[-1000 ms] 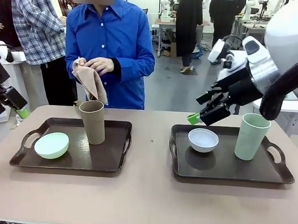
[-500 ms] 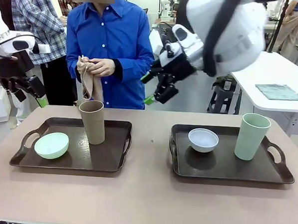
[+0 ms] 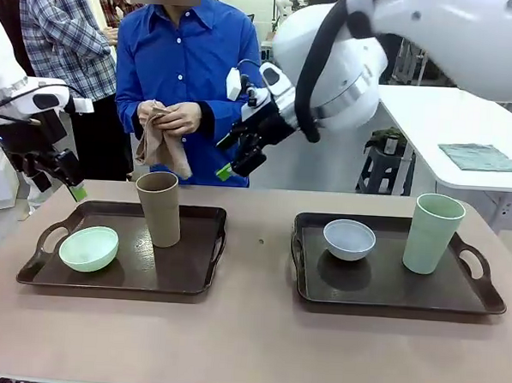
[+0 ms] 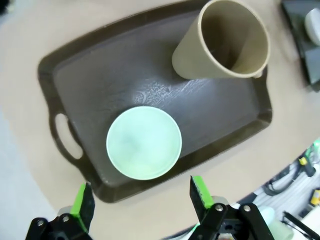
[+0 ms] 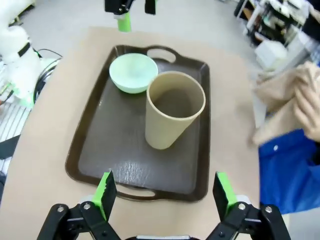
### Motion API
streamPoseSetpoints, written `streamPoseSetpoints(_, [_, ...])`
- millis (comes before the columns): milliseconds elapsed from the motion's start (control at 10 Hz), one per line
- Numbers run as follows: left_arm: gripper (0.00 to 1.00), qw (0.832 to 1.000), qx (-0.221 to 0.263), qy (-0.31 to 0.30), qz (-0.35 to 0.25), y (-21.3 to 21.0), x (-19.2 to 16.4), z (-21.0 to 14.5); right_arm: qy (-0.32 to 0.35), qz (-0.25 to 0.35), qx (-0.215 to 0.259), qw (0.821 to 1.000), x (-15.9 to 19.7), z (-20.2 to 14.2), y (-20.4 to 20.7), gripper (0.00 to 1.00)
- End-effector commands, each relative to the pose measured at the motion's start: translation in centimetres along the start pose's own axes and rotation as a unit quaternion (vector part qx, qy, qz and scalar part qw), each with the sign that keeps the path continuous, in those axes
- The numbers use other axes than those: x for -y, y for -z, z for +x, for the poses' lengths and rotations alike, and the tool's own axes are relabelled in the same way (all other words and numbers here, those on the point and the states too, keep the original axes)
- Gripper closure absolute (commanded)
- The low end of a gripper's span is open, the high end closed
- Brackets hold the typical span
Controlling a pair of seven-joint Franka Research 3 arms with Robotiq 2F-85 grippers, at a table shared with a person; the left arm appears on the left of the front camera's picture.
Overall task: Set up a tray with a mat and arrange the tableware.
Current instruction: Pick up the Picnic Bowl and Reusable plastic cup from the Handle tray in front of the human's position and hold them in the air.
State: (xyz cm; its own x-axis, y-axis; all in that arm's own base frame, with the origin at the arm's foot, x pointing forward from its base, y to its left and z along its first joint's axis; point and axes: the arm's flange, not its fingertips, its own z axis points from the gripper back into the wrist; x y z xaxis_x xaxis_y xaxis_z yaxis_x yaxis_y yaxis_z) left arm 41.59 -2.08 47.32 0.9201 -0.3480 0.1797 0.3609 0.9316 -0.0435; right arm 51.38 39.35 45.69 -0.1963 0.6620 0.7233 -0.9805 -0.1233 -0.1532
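Front view: my right gripper (image 3: 229,156) hangs high near the right end of the left tray (image 3: 192,270), jaws spread and empty, beside the tan mat (image 3: 162,148) in the person's hands (image 3: 181,115). My left gripper (image 3: 59,171), likewise spread and empty, waits off the tray's left end. Left wrist view: the mint-green bowl (image 4: 144,142) lies ahead between my fingers, on the tray. Right wrist view: the tan-brown cup (image 5: 172,112) stands upright mid-tray. I judge the tray must be cleared for the mat first: grip one wall at the rim and lift vertically.
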Motion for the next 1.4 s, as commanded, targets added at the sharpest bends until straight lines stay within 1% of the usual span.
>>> streamPoseSetpoints(0, [0.0, 1.0, 0.014, 0.017, 0.001, 0.9, 0.1, 0.6, 0.027, 0.001, -0.047, 0.999, 1.0, 1.1, 2.8, 0.0])
streamPoseSetpoints(100, [0.0, 1.0, 0.017, 0.017, -0.007, 1.4, 0.4, 0.7, 0.036, 0.01, -0.051, 0.998, 1.0, 0.8, 3.7, 0.0])
streamPoseSetpoints(200, [0.0, 1.0, 0.002, 0.004, 0.002, 0.7, 0.1, 0.4, 0.074, 0.0, -0.047, 0.996, 0.6, 1.5, 2.7, 0.0])
streamPoseSetpoints(300, [0.0, 1.0, 0.002, 0.004, 0.002, 0.7, 0.1, 0.4, 0.023, 0.005, -0.036, 0.999, -0.1, -0.1, 2.9, 0.0])
streamPoseSetpoints(500, [0.0, 1.0, 0.002, 0.004, 0.002, 0.7, 0.1, 0.4, 0.023, 0.005, -0.036, 0.999, -0.1, -0.1, 2.9, 0.0])
streamPoseSetpoints(600, [0.0, 1.0, 0.004, 0.006, 0.002, 1.0, 0.2, 0.6, 0.04, 0.008, -0.041, 0.998, -0.1, 0.4, 3.3, 0.0])
streamPoseSetpoints(700, [0.0, 1.0, -0.018, 0.004, -0.006, 1.3, -0.2, 0.7, 0.022, 0.036, -0.028, 0.999, 0.2, -0.3, 4.5, 0.0])
streamPoseSetpoints(800, [0.0, 0.999, -0.031, 0.0, -0.009, 2.0, -0.6, 0.2, 0.001, 0.056, -0.006, 0.998, 0.7, -0.8, 5.7, 0.0])
streamPoseSetpoints(900, [0.0, 0.999, -0.036, -0.003, -0.007, 2.3, -1.0, -0.5, -0.01, 0.066, 0.003, 0.998, 1.2, -1.0, 7.0, 0.0])
streamPoseSetpoints(1000, [0.0, 0.999, -0.032, -0.006, -0.011, 2.8, -1.4, -1.6, -0.012, 0.06, 0.007, 0.998, 1.6, -1.5, 8.0, 0.0])
streamPoseSetpoints(1100, [0.0, 1.0, -0.025, -0.004, -0.011, 3.3, -1.9, -2.2, 0.012, 0.017, 0.015, 1.0, 2.2, -2.2, 8.9, 0.0])
streamPoseSetpoints(1200, [0.0, 1.0, -0.023, 0.0, -0.011, 4.3, -2.4, -2.5, 0.037, -0.004, 0.02, 0.999, 2.7, -3.0, 9.9, 0.0])
streamPoseSetpoints(1300, [0.0, 1.0, -0.025, 0.006, -0.012, 4.9, -2.9, -2.9, 0.054, -0.01, 0.024, 0.998, 2.9, -3.3, 11.2, 0.0])
